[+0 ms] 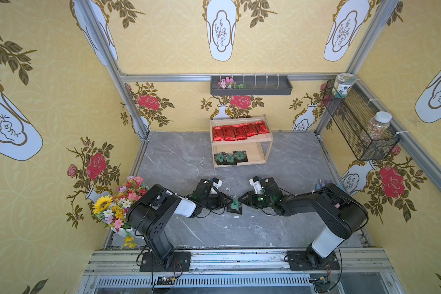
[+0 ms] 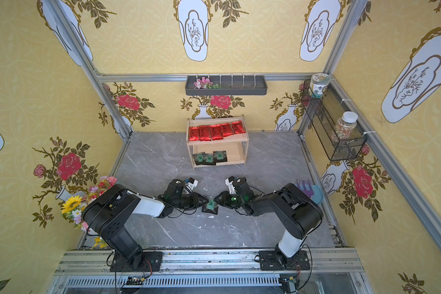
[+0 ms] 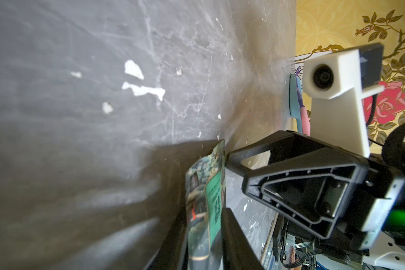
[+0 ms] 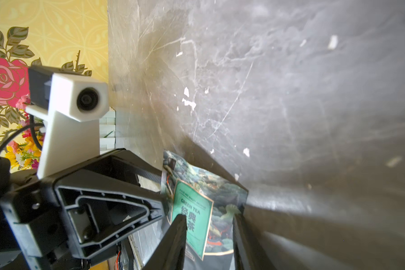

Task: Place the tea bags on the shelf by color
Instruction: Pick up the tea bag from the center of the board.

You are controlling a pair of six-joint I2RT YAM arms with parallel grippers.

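Both arms meet over the middle of the table (image 1: 178,157), slightly toward its front edge, with the last green tea packet (image 1: 235,203) upright between them. I can't tell if its lower edge rests on the table. The left gripper (image 3: 206,210) is closing on the packet, which shows edge-on between its fingers in the left wrist view. The right gripper (image 4: 208,215) has a finger on either side of the same packet, one across the green label. Clamped or only straddling, can't tell.

The shelf (image 1: 255,155) stands at the table's back edge. Five red sachets (image 1: 239,131) fill the top board in a row. Three green packets (image 1: 230,157) overlap at the lower board's left end, and its right end is bare.

This looks like a handover or regrip of the final piece. One gripper needs a sure pinch before the other lets go, with no tugging, since the foil probably slips. Then carry it low, go in from the front under the top board, and set it on the lower board's bare part just beside the three.
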